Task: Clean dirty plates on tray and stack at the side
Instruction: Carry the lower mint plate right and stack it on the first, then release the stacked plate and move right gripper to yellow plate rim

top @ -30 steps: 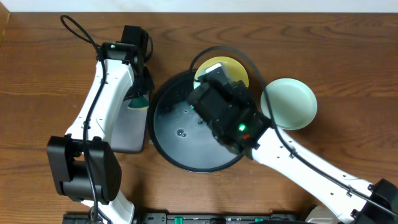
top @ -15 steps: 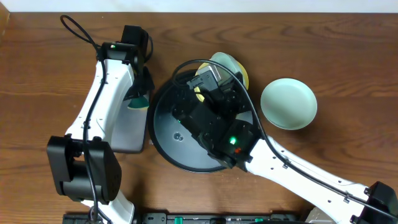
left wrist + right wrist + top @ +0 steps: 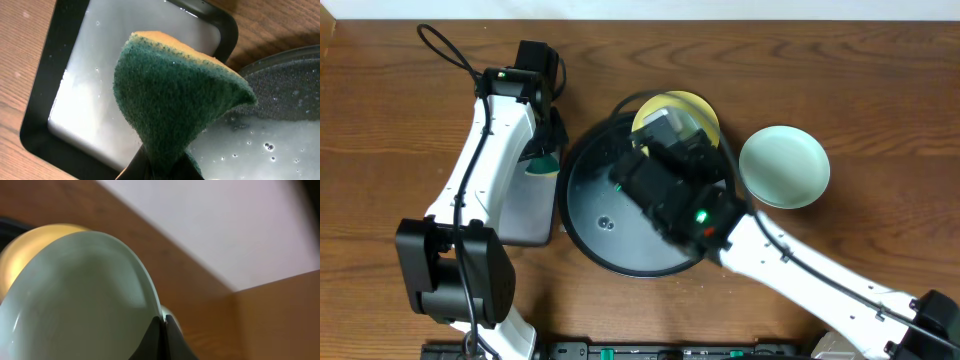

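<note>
**A:** Where do the plates stand in this washing-up job?

**B:** Seen from above, one pale mint-green round plate [image 3: 783, 166] sits alone on the brown wooden table [image 3: 880, 90], just right of the large round black tray [image 3: 605, 235]. It is off the tray, so I judge it cleaned and set aside.

**A:** And the other two?

**B:** A second mint-green plate [image 3: 85, 295] is tilted up on edge. The right gripper [image 3: 162, 323] pinches its rim between closed fingertips, above the far side of the tray. Behind it lies the pale yellow round plate [image 3: 698, 105], at the tray's far edge. The arm covers part of it, so I cannot tell whether it rests on the rim or on the table beyond.

**A:** What is the left arm doing?

**B:** The left gripper [image 3: 162, 167] is clamped on a green and yellow scouring sponge [image 3: 175, 100], which is squeezed into a cone. It hangs over the smaller rectangular black tray [image 3: 46, 90], which seems to hold a film of water. The sponge is well apart from the lifted plate.

**A:** So how much is left?

**B:** The round tray holds water dotted with bubbles. No two plates touch, so no stack exists yet. By my reckoning, the lifted plate needs wiping or setting down, the yellow one needs handling, and all three must be piled at the side.
</note>
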Motion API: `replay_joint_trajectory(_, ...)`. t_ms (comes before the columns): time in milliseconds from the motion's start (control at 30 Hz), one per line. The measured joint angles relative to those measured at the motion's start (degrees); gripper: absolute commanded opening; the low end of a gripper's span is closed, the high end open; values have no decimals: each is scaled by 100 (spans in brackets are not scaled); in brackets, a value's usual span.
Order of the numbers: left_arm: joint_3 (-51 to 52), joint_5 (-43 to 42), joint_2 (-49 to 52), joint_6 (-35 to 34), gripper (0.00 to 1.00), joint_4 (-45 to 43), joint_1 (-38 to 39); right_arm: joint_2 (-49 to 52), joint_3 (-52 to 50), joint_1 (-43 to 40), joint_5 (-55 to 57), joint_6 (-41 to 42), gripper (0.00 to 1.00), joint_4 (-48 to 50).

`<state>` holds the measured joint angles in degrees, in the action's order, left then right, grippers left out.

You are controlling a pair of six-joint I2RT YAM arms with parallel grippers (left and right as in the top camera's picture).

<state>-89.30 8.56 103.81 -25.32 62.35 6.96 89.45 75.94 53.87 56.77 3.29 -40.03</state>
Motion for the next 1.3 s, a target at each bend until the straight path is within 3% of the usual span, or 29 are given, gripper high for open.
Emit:
replay_joint_trajectory(300,0,0,0,0,8,-2,0,-92,0,-1996,-3517,750,1,-197)
replay_joint_trajectory(467,0,0,0,0,8,-2,0,-297,-2,-3263,-4631,852,1,-413)
replay_joint_trajectory(933,0,0,0,0,8,-2,0,-280,0,-5733,-5031,927,1,-1086)
replay_joint_trajectory(1167,0,0,0,0,8,-2,0,234,-2,-5930,-5027,933,2,-1202)
replay_joint_trajectory(1300,0,0,0,0,8,-2,0,520,-2,-5849,-5077,946,14,-1263)
